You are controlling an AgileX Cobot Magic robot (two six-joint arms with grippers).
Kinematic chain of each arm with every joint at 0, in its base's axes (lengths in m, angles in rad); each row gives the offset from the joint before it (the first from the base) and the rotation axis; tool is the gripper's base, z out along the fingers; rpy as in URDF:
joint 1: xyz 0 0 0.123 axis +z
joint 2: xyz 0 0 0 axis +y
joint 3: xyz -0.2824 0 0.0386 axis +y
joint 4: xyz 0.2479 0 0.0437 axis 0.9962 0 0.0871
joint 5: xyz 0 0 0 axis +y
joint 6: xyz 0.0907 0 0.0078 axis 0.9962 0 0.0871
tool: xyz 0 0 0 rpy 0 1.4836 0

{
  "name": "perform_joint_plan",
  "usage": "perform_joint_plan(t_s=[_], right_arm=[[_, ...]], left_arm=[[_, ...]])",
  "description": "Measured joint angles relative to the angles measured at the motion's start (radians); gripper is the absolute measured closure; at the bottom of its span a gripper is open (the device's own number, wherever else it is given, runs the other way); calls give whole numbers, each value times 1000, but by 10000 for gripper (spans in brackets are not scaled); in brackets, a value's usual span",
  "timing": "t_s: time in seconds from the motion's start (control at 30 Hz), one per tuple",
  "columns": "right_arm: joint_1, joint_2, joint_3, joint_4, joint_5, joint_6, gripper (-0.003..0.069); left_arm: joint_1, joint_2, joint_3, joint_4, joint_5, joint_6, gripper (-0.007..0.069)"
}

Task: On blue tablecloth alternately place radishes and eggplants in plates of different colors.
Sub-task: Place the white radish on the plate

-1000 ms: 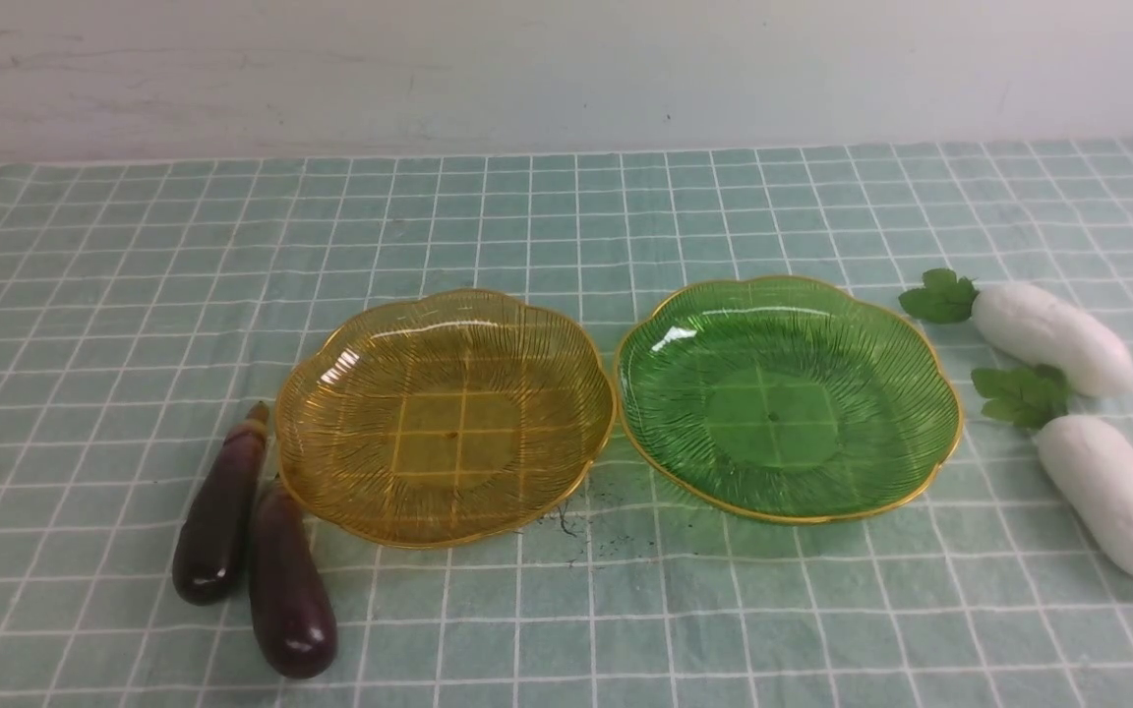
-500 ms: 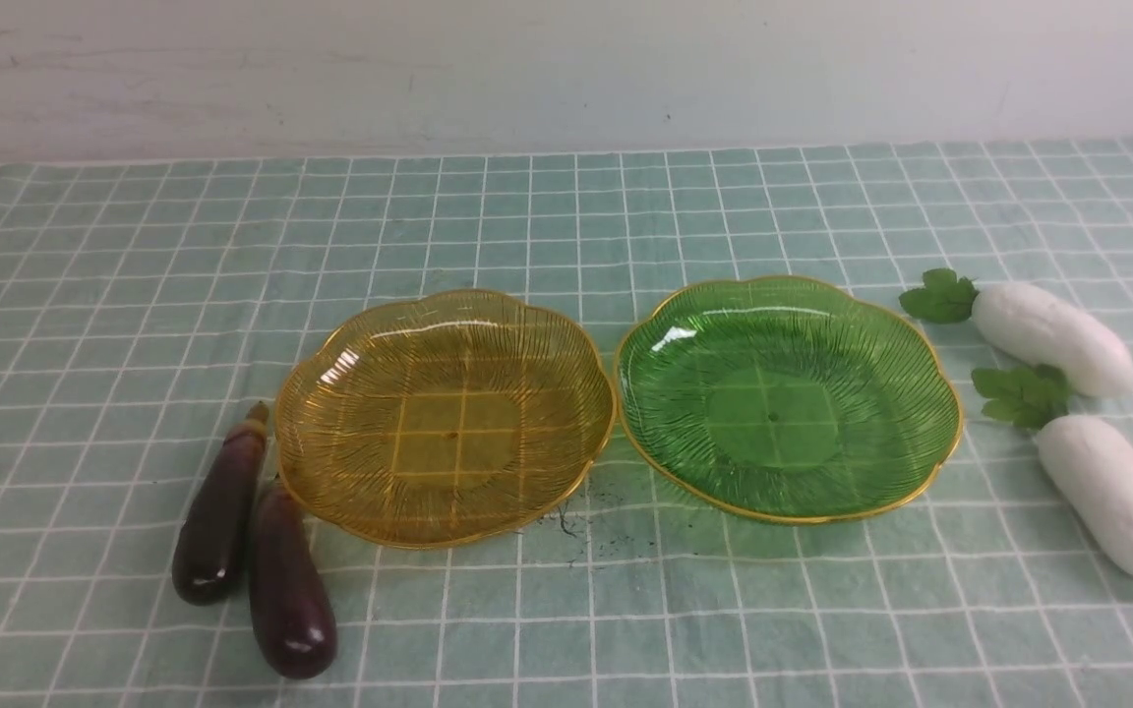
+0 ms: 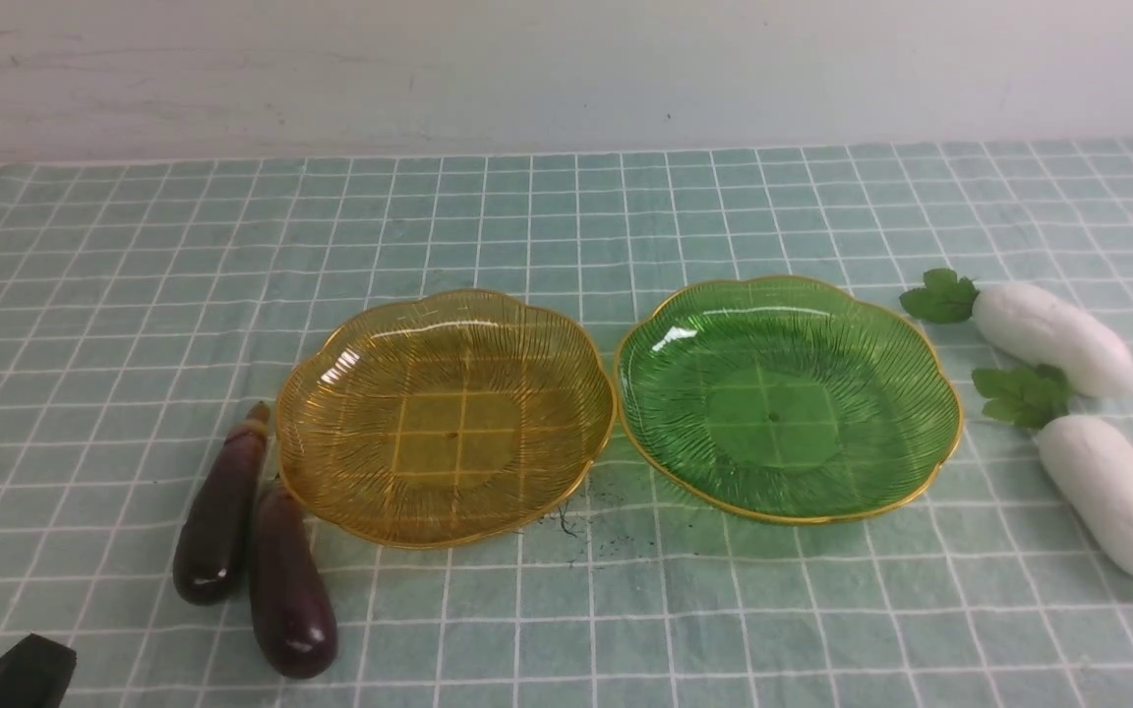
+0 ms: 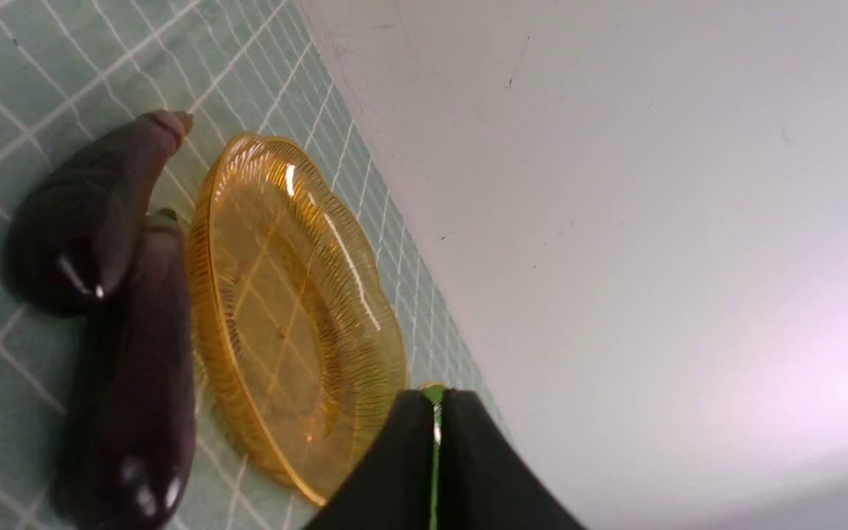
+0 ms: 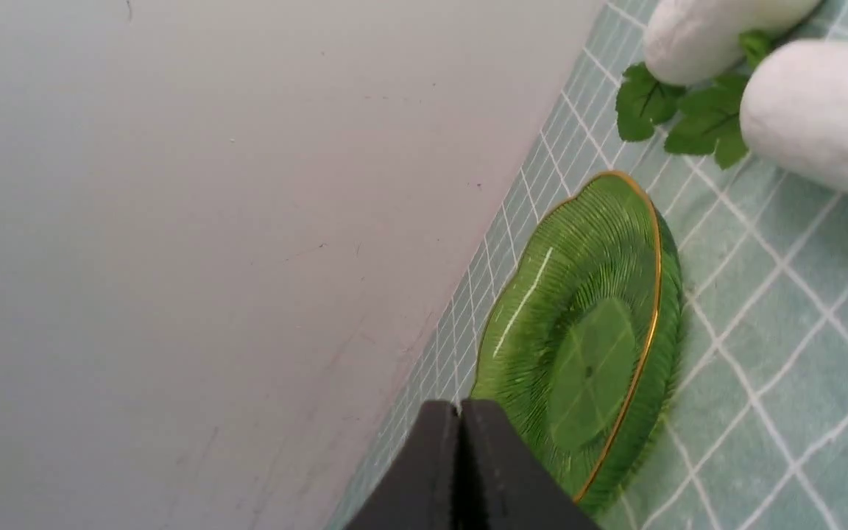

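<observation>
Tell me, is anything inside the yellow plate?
Nothing lies in the yellow plate; only the blue tablecloth shows through its see-through bottom. The eggplants lie beside it. Nothing covers its inside in the front view.

Bare white wall [image 3: 566, 216] fills the upper frame. Centre: amber plate [image 3: 330, 472] and green plate [image 3: 911, 452], nearly abutting. Eggplants [image 3: 217, 521] crowd amber's lower-left rim; radishes [image 3: 1053, 337] lie near the right edge.

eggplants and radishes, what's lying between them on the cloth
Between the eggplants and the radishes lie the amber plate and the green plate, side by side, both empty, as the front view shows.
</observation>
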Motion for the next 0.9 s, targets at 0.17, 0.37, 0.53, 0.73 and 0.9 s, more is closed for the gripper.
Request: perform_joint_plan(t_s=[0.17,0.37,0.53,0.73,0.9], right_arm=[[0,0,-130,3,-74,-319,674],[0,162,-294,-61,-66,-652,674],[0,439,-380,-146,30,-706,674],[0,932,-549,-343,256,-610,674],[0,1253,-762,-508,460,-450,671]], left_arm=[[0,0,-26,-15,-5,0,632],[0,33,-225,45,68,186,632],[0,186,-362,74,224,358,632],[0,532,-467,103,558,568,632],[0,771,-475,118,700,677,632]])
